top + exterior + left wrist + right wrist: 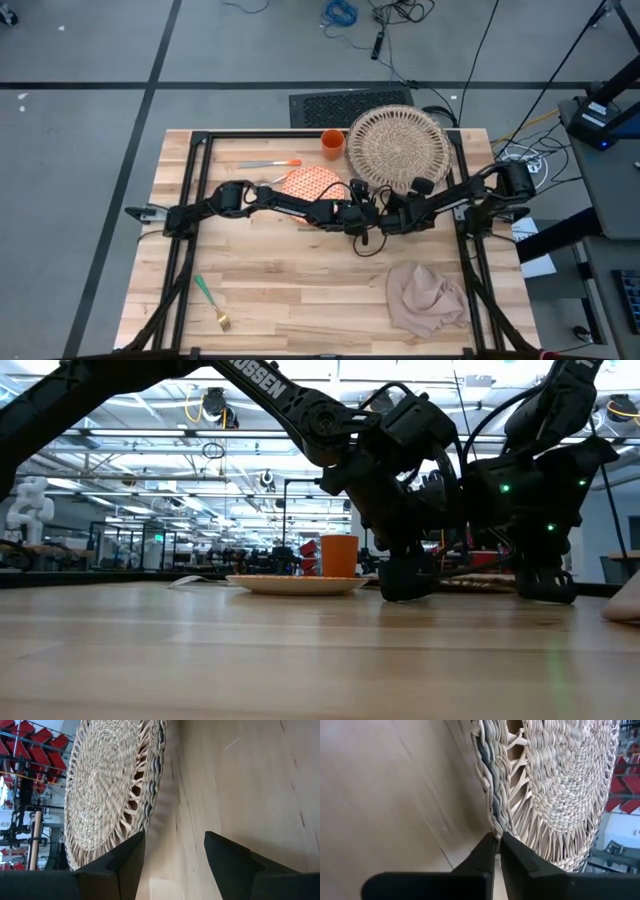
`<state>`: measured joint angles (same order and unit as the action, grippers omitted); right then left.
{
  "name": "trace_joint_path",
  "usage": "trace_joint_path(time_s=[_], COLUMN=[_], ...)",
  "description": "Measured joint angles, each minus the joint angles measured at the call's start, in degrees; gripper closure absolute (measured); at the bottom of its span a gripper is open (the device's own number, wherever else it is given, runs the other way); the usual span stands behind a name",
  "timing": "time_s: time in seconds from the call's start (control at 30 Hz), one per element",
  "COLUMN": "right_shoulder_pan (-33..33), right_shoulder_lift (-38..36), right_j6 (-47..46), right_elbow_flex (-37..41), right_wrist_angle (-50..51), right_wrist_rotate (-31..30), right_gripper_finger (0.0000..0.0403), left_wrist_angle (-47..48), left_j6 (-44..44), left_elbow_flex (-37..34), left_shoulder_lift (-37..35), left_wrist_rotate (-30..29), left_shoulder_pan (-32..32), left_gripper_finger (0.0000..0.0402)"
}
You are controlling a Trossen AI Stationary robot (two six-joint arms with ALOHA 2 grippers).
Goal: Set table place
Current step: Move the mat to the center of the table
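The round woven placemat (398, 147) lies flat at the table's far right. My right gripper (496, 840) is shut at the placemat's near rim and also shows in the high view (420, 187). My left gripper (175, 855) is open over bare wood beside the same rim, a little to the left (360, 190), with nothing between its fingers. The orange-patterned plate (312, 183) rests on the table left of the grippers. The orange cup (332, 144) stands behind it. The table (270, 260) is pale plank wood. My right gripper pinches the placemat's outer rim (492, 822) between its two fingertips. The fingers slant down at it from the table's near right side. The placemat lies flat on the table.
A knife and spoon with orange handles (270, 164) lie at the far left of the plate. A green-handled fork (212, 303) lies near the front left. The beige napkin (425, 297) is crumpled at the front right. Bare wood stretches across the near middle.
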<state>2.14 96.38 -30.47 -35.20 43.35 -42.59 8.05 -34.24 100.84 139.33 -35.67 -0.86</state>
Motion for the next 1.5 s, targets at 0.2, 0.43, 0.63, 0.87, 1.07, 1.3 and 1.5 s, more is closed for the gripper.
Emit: trace_joint_path(time_s=[0.2, 0.43, 0.63, 0.87, 1.07, 1.3, 1.5], right_shoulder_pan=[1.29, 5.66, 10.4, 15.05, 17.02, 18.34, 18.41], right_shoulder_lift=[0.02, 0.2, 0.4, 0.28, 0.21, 0.15, 0.15], right_j6=[-3.45, -8.18, -13.39, -25.13, -31.2, -35.42, -38.93], right_elbow_flex=[-0.68, -4.66, -5.57, -5.8, -6.34, -7.57, -11.33], right_wrist_angle=[0.6, 5.17, 5.52, 9.64, 12.93, 17.63, 28.03], right_wrist_rotate=[2.12, 6.03, 5.89, -0.39, -4.45, -9.4, -13.03], right_gripper_finger=[0.0401, 0.0402, 0.0403, 0.0403, 0.0403, 0.0403, 0.0403], left_wrist_angle=[0.38, 1.59, 2.05, 4.26, 6.36, 10.21, 14.78], left_j6=[-0.13, -0.34, 0.07, 1.77, 2.4, 4.04, 6.9], left_elbow_flex=[0.0, -0.02, -0.07, -0.24, -0.5, -0.33, -0.26], left_shoulder_lift=[0.0, -0.02, -0.02, -2.21, -4.72, -5.97, -6.03], left_wrist_rotate=[-0.19, -0.83, -1.23, -1.01, 0.06, -1.82, -2.48], left_shoulder_pan=[-0.02, -0.09, -0.23, -1.2, -2.57, -4.7, -6.71], left_gripper_finger=[0.021, 0.021, 0.021, 0.021, 0.021, 0.021, 0.021])
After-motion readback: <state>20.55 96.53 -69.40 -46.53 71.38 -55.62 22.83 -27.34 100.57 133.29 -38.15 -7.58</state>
